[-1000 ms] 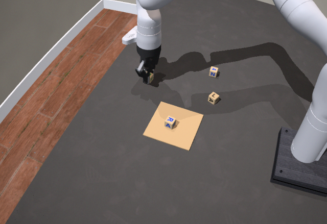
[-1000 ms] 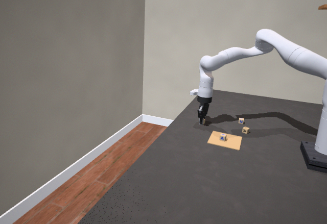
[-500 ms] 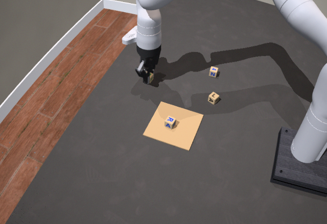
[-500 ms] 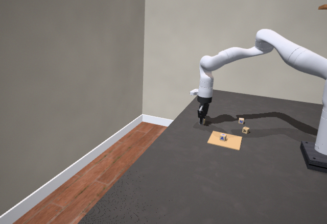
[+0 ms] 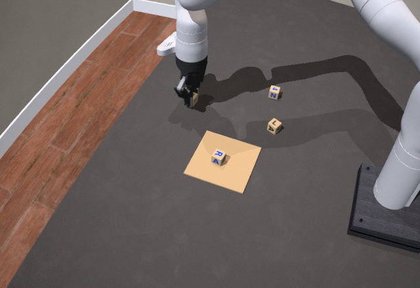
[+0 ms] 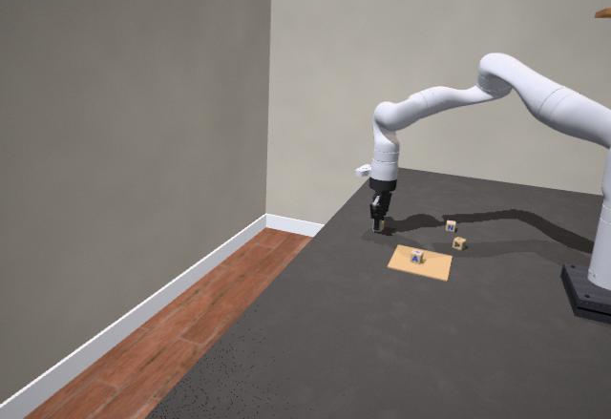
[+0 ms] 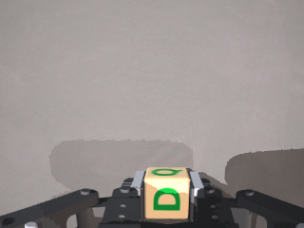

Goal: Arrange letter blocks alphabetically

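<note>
Tan wooden cube block with green D lettering [image 7: 167,194] sitting squarely between black two-finger gripper [image 7: 167,184] pads, jaws clamping its sides, resting on dark grey table [image 5: 135,210].
</note>
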Robot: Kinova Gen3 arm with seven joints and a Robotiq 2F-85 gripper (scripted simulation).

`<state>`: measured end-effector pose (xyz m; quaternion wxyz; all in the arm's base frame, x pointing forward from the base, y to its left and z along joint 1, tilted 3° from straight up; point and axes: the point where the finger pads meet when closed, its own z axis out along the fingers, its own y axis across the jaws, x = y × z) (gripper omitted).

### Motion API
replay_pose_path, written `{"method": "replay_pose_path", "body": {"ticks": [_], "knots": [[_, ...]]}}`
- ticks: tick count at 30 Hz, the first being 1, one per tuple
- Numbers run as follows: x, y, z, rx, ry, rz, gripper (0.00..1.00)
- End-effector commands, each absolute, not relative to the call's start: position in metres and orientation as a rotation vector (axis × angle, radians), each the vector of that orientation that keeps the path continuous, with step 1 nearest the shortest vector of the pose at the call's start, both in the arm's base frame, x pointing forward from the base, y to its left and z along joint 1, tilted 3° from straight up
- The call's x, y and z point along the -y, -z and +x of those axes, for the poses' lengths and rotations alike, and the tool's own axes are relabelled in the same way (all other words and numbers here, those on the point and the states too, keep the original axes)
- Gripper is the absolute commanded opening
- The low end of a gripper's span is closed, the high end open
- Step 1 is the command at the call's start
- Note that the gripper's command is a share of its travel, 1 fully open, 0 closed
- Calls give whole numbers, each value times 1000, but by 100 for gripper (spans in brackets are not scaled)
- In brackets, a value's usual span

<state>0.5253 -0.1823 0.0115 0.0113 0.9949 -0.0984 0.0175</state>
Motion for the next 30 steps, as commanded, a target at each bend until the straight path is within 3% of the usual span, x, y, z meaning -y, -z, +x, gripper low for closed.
{"method": "replay_pose_path", "body": {"ticks": [1, 15, 30], "knots": [[184, -28, 527, 308, -69, 3098, 21], [182, -103, 524, 308, -69, 3098, 21], [181, -106, 524, 308, -69, 3098, 21]]}}
